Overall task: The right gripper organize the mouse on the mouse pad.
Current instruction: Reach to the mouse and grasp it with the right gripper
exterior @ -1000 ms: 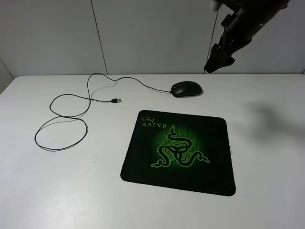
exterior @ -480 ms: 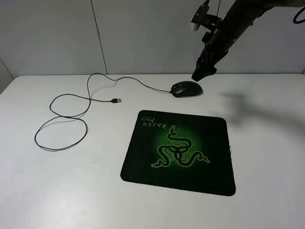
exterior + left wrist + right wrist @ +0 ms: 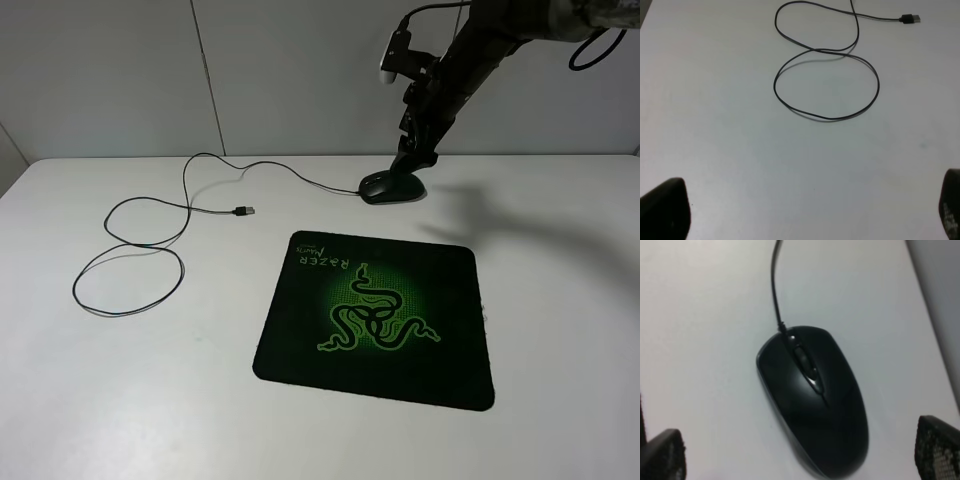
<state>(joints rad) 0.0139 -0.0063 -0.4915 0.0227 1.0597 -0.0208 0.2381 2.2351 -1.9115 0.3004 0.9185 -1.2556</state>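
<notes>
The black mouse [image 3: 388, 187] lies on the white table behind the mouse pad [image 3: 380, 318], off the pad. Its thin cable [image 3: 130, 265] runs left in loops and ends in a USB plug [image 3: 243, 211]. My right gripper [image 3: 409, 170] hangs some way above the mouse. In the right wrist view the mouse [image 3: 812, 400] fills the middle, and the gripper [image 3: 800, 456] is open, with one fingertip [image 3: 662, 455] on each side of the mouse and not touching it. My left gripper [image 3: 807, 210] is open and empty above the cable loop [image 3: 827, 82].
The white table [image 3: 120, 390] ends at a pale wall [image 3: 300, 70] just behind the mouse. The cable loops cover the table's left part. The USB plug [image 3: 910, 18] shows in the left wrist view.
My right arm has swung down and to the left, from high above the table to some way above the mouse. The mouse, the cable and the pad have not moved.
</notes>
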